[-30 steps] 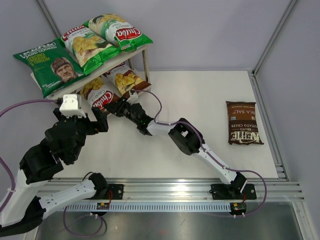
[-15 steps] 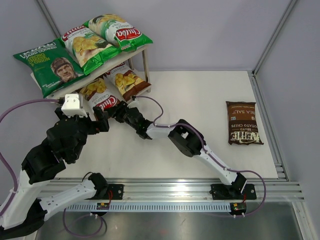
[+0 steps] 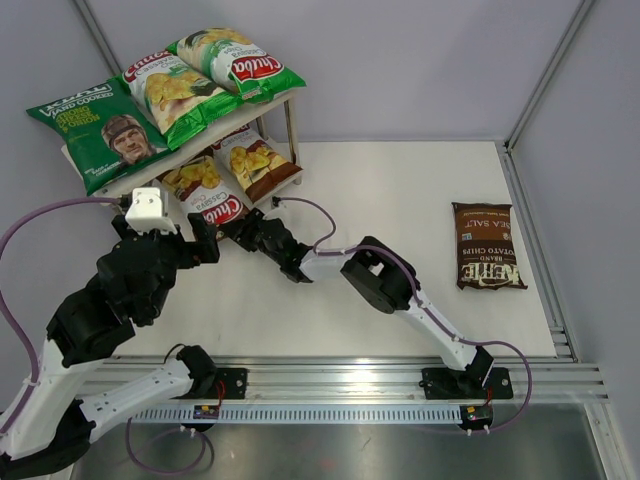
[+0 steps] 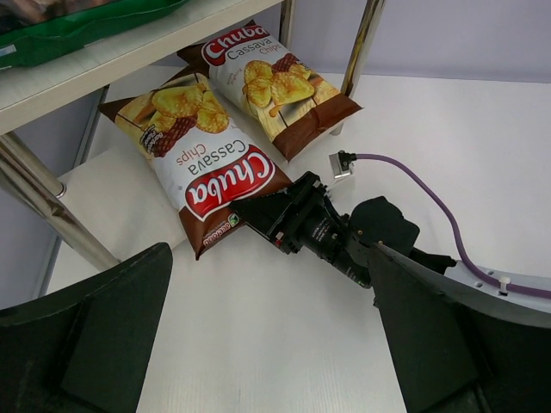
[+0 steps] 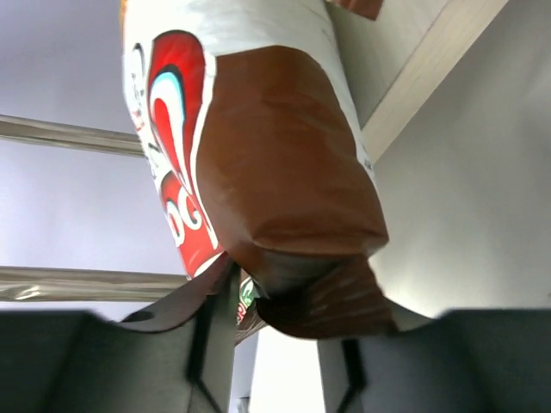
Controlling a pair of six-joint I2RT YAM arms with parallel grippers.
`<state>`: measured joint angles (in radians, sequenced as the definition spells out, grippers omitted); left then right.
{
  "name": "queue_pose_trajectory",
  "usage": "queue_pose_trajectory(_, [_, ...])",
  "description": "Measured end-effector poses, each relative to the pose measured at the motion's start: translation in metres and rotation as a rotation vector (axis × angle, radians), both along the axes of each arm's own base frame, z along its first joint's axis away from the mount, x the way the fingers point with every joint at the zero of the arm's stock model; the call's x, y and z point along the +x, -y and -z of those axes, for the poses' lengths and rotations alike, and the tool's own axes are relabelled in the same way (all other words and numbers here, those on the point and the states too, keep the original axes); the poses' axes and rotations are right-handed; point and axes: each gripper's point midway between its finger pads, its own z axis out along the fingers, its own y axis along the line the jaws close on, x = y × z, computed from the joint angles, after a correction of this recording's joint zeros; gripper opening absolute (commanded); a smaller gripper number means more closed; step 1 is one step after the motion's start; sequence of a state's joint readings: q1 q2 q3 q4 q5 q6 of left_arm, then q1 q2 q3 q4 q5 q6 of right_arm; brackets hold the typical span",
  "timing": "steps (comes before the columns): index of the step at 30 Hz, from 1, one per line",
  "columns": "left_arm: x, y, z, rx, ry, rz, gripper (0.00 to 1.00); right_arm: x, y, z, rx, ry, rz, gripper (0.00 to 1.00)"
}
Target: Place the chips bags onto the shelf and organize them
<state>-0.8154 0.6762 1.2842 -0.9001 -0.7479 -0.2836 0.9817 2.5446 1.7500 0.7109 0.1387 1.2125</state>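
1. Partly open and closing, the right pincer [image 3: 240,231] [image 4: 260,212] [image 5: 275,317] is at the bottom seam of one brown cassava bag [image 3: 205,196] [image 4: 205,168] [image 5: 284,172]. The crimped edge is loose at its parted fingers (clearest from its own wrist camera).
2. Brown cassava bag, not yet held: lies flat and label up just beyond the right pincer's tips, on the lower board of the shelf [image 3: 293,130] [image 4: 129,53].
3. Second brown cassava bag [image 3: 256,160] [image 4: 277,86]: further beyond the right pincer, just beside the first bag, also on the lower board and close to a metal leg.
4. Left pincer [image 3: 197,244] [image 4: 271,344]: jaws wide apart, holding nothing. It hovers over the table [image 3: 400,200] just on the near side of the right pincer, which shows between its fingers.
5. Two green-white bags [image 3: 170,90] [image 3: 236,60]: side by side on the top board, above and beyond both pincers.
6. Dark green bag [image 3: 105,135] (man's face on it): same board, at its left end, above the left pincer.
7. Kettle bag [image 3: 488,245]: flat on the table, well apart from both pincers, far to the right pincer's right.
8. Purple cable [image 4: 413,172]: loops from behind the right pincer.
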Motion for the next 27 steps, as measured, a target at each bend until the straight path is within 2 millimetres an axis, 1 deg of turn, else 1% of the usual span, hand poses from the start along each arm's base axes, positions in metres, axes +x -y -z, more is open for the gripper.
queue_pose_trajectory(2, [0.000,0.000,0.001,0.001,-0.002,0.001,0.99,-0.001,0.001,-0.005,0.019,0.001,0.001,0.35])
queue_pose_trajectory(4, [0.000,0.000,0.001,0.000,-0.002,0.001,0.99,-0.001,0.001,-0.011,0.032,0.002,0.002,0.33])
queue_pose_trajectory(5, [0.000,0.000,0.001,0.000,-0.002,0.001,0.99,-0.001,0.001,-0.013,0.035,0.004,0.002,0.29])
queue_pose_trajectory(10, [0.001,-0.001,0.001,0.002,-0.001,-0.007,0.99,0.002,-0.004,-0.024,0.043,0.002,-0.001,0.28])
queue_pose_trajectory(14, [0.002,-0.002,0.002,0.006,-0.001,-0.011,0.99,0.009,-0.018,-0.050,0.088,0.023,-0.016,0.26])
queue_pose_trajectory(16, [0.002,-0.002,0.003,0.010,-0.004,-0.012,0.99,0.012,-0.022,-0.058,0.103,0.026,-0.021,0.26])
queue_pose_trajectory(19, [0.003,-0.002,0.004,0.014,-0.006,-0.015,0.99,0.013,-0.025,-0.058,0.105,0.015,-0.020,0.25])
queue_pose_trajectory(24, [0.003,-0.003,0.004,0.018,-0.004,-0.018,0.99,0.018,-0.024,-0.042,0.098,-0.045,-0.007,0.23])
queue_pose_trajectory(27, [0.003,-0.003,0.004,0.021,-0.004,-0.018,0.99,0.025,-0.019,-0.030,0.096,-0.082,0.013,0.22])
